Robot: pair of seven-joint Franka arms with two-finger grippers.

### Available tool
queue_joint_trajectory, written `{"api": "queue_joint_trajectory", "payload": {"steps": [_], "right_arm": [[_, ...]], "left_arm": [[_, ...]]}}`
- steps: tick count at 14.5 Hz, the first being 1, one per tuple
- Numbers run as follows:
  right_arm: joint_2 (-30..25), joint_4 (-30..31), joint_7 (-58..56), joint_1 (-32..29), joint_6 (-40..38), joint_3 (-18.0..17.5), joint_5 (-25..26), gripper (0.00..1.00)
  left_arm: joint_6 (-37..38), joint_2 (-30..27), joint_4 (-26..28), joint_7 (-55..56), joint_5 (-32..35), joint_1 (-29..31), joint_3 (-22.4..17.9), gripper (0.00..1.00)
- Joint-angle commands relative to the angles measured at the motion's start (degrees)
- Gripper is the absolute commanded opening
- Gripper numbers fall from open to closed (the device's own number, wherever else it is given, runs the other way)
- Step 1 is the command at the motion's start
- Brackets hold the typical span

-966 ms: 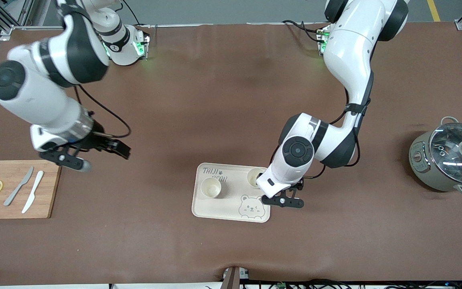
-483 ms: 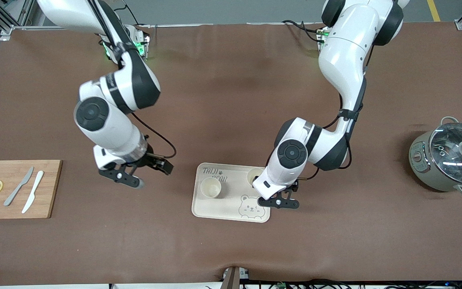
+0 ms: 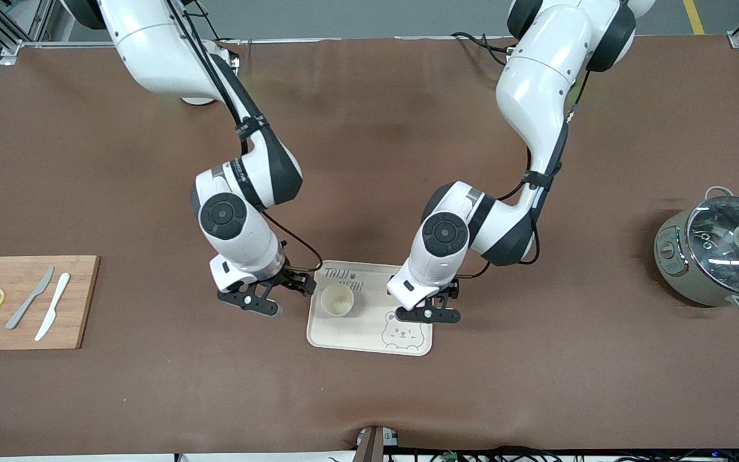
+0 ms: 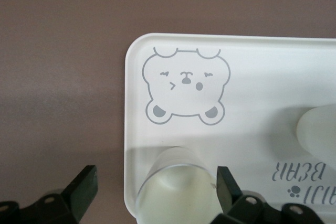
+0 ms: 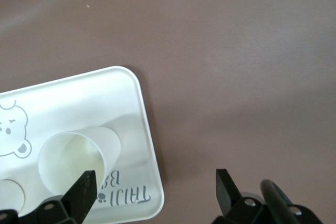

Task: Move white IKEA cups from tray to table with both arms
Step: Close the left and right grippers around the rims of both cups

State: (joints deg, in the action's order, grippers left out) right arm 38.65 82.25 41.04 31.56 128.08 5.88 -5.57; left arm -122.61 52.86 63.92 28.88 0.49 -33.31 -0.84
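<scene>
Seeing both claws open: our left claw [image 4: 152, 192] straddles one cup [image 4: 176, 187] on the tray [image 3: 369, 340]; right claw [image 3: 278, 296] beside tray's edge, near other cup [image 3: 337, 300].

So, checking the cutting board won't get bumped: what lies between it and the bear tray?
Front view: only the right hand, open above bare brown table beside the tray; cutting board untouched.

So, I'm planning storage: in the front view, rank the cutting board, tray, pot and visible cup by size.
1. Cutting board and pot: look about alike, no ranking.
2. Tray: slightly smaller.
3. Cup: smallest by far.
</scene>
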Motion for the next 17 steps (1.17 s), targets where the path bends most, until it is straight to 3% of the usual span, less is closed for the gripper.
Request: {"api": "queue_joint_trajectory", "payload": {"steps": [1, 5, 14, 17], "right_arm": [[1.9, -2.1, 1.6, 0.7, 0.9, 0.5, -0.2, 1.00], [4.2, -2.7, 3.9, 1.9, 5.3, 0.2, -0.2, 1.00], [9.5, -5.9, 7.6, 4.3, 7.4, 0.2, 0.0, 1.00], [10.0, -5.9, 7.6, 4.4, 8.0, 0.2, 0.1, 1.00]], "left_arm": [[-1.8, -0.7, 2.1, 0.5, 0.0, -0.6, -0.8, 1.00], [-3.7, -2.3, 5.0, -0.1, 0.0, -0.4, -0.8, 1.00], [-4.1, -5.7, 9.3, -2.3, 0.0, 0.2, -0.7, 1.00], [-15.2, -10.3, 20.1, -2.5, 0.0, 0.0, -0.7, 1.00]]}}
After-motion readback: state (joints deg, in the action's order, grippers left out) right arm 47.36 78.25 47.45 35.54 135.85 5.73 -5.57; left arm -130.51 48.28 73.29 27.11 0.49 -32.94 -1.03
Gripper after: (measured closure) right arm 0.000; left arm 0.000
